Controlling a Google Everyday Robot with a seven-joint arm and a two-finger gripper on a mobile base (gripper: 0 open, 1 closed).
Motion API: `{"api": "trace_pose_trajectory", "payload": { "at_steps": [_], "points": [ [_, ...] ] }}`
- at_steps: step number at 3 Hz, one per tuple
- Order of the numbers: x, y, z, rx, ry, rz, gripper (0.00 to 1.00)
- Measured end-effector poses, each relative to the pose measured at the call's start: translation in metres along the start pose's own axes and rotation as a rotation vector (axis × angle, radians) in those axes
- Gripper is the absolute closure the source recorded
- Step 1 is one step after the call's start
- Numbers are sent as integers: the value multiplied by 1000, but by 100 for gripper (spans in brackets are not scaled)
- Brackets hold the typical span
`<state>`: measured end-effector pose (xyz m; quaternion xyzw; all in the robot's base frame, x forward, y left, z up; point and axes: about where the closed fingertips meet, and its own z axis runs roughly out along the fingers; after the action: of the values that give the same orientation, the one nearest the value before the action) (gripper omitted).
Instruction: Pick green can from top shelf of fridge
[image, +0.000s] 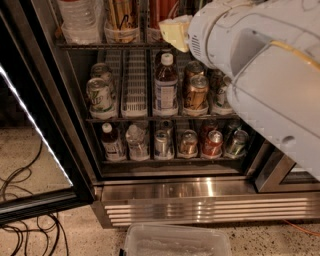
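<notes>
The fridge (200, 192) stands open, with dark wire racks of drinks above its ribbed steel base panel. The top shelf (95, 45) runs along the upper edge, fronted by translucent cups (121, 34) holding a clear bottle (80, 17), a gold can (120, 15) and a reddish can (161, 12). My arm's white housing (260, 60) with a pale yellow pad (175, 32) covers the shelf's right part. The green can is on the top shelf, hidden behind my arm. My gripper is out of sight past the arm, toward the upper right of the top shelf.
The middle rack holds pale green-and-white cans (99, 95), a brown bottle (165, 85) and copper cans (196, 92). The low rack holds short cans and bottles (187, 142). The open glass door (30, 125) stands left. A clear plastic bin (175, 242) and black cables (25, 227) lie on the floor.
</notes>
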<state>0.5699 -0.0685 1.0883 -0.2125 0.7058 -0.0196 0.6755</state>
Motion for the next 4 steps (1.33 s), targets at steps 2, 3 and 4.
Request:
{"api": "trace_pose_trajectory", "payload": {
  "at_steps": [2, 3, 4],
  "points": [
    [8, -7, 15, 99, 20, 23, 30],
    [17, -15, 22, 172, 18, 23, 30],
    [23, -19, 26, 228, 6, -7, 30]
  ]
}}
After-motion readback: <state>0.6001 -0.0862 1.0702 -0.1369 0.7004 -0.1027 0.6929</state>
